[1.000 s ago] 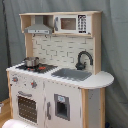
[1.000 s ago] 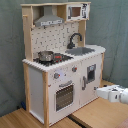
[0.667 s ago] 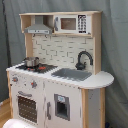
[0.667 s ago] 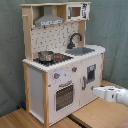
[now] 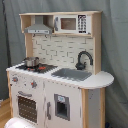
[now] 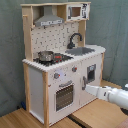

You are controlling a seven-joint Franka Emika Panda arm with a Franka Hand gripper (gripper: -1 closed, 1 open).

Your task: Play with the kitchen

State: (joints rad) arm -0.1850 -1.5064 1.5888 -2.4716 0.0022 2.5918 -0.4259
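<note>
The kitchen [image 5: 89, 102] [image 6: 36, 82] is a tall white and light-wood toy, seen in both exterior views. It has an oven door [image 5: 27, 107] [image 6: 64, 95], knobs [image 5: 14, 78] [image 6: 56, 76], a grey sink [image 5: 72, 74] [image 6: 82, 50], a black faucet [image 5: 82, 59] [image 6: 74, 39], a range hood [image 5: 39, 30] [image 6: 49, 21] and an upper shelf with a microwave [image 5: 70, 23] [image 6: 75, 11]. A small metal pot [image 5: 31, 62] [image 6: 46, 56] stands on the hob. My gripper [image 6: 87, 88] reaches in from the second exterior view's right, its tip at the lower cabinet door [image 6: 91, 75] beside the oven. A white piece of my arm [image 5: 20, 123] shows low in the first exterior view.
The kitchen stands on a wooden surface [image 6: 30, 117]. A grey curtain [image 5: 115, 50] hangs behind it. A rounded counter end [image 5: 102, 79] juts out past the sink.
In the second exterior view my arm has moved left, from the right edge up to the kitchen's lower cabinet front. The kitchen itself has not changed.
</note>
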